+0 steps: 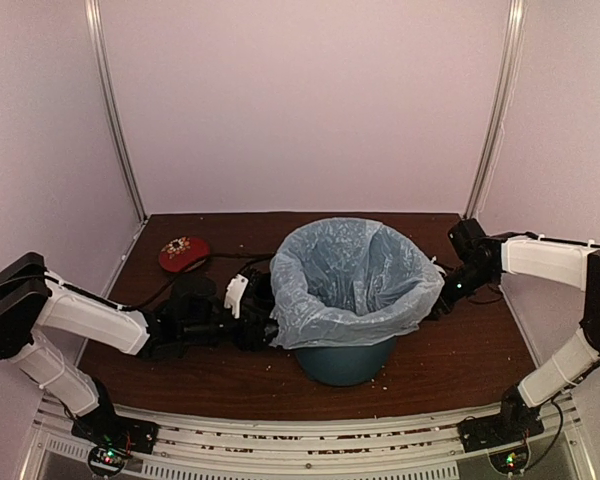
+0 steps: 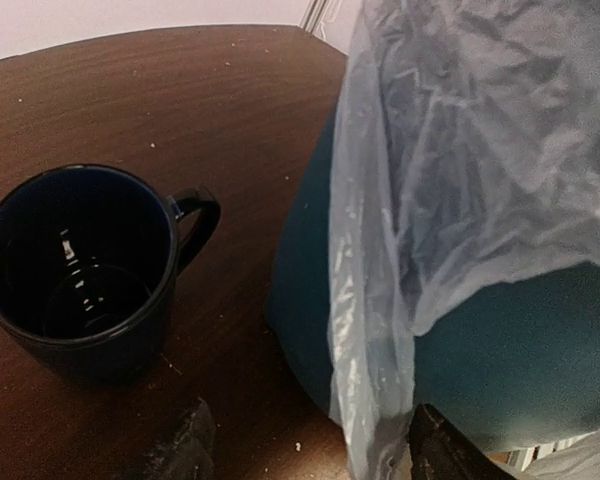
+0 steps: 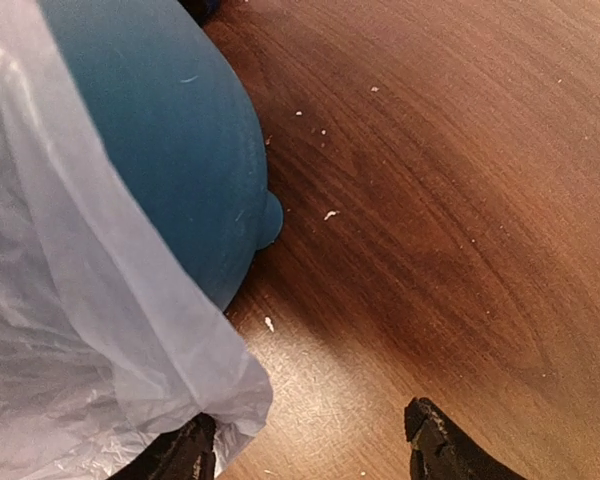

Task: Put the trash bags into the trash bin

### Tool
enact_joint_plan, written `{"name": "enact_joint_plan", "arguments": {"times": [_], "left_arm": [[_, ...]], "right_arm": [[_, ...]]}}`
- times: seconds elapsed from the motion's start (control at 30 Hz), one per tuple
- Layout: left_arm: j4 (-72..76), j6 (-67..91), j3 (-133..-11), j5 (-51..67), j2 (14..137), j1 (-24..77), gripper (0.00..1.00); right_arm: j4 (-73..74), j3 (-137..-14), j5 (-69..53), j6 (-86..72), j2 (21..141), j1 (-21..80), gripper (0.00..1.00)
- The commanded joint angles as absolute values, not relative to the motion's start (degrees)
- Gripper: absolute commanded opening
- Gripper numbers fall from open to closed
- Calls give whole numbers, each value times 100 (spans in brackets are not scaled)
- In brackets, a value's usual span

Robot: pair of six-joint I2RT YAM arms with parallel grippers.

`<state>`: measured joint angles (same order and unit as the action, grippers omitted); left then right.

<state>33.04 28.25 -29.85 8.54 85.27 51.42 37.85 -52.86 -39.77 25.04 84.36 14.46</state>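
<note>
The teal trash bin (image 1: pixel 345 362) stands at the middle of the table. The pale blue trash bag (image 1: pixel 350 270) lines it, with its edge folded down over the rim. My left gripper (image 1: pixel 252 312) sits low against the bin's left side. In its wrist view the left gripper (image 2: pixel 310 455) is open, and a hanging flap of the bag (image 2: pixel 375 400) falls between the fingers, close to the right finger (image 2: pixel 442 452). My right gripper (image 1: pixel 442 297) is at the bin's right side. Its wrist view shows the right gripper (image 3: pixel 310 450) open over bare wood, the bag's corner (image 3: pixel 220 400) touching its left finger (image 3: pixel 180 455).
A dark blue mug (image 2: pixel 80 270) stands upright just left of the bin (image 2: pixel 520 350), beside my left arm. A red round object (image 1: pixel 183 252) lies at the back left. Crumbs dot the brown tabletop (image 3: pixel 430 200). Pale walls enclose the table on three sides.
</note>
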Motion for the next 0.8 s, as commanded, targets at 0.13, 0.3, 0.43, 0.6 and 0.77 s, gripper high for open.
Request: {"name": "enact_joint_plan", "arguments": {"times": [0.13,0.3,0.43,0.6,0.77], "left_arm": [[3855,2924,-2863,784,8787,5124,68],[3591,2762,-2828,692,8199,5131,67],[2809,2565,-3009,499,7634,5124,69],[2059,2517,-3155,235,7157,5125,72],[1784,2504,-3036,-40,6753,5121,73]], "right_arm": [[3751,-5274,-3850,2492,8535,1489,65],[4005,-5495,-3926,2567,8081,1485,65],[4457,-5718,-3728,2824,7786,1474,69],[4979,-5920,-3347,3042,7491,1460,71],[4615,-5758,-3100,2697,7163,1427,71]]}}
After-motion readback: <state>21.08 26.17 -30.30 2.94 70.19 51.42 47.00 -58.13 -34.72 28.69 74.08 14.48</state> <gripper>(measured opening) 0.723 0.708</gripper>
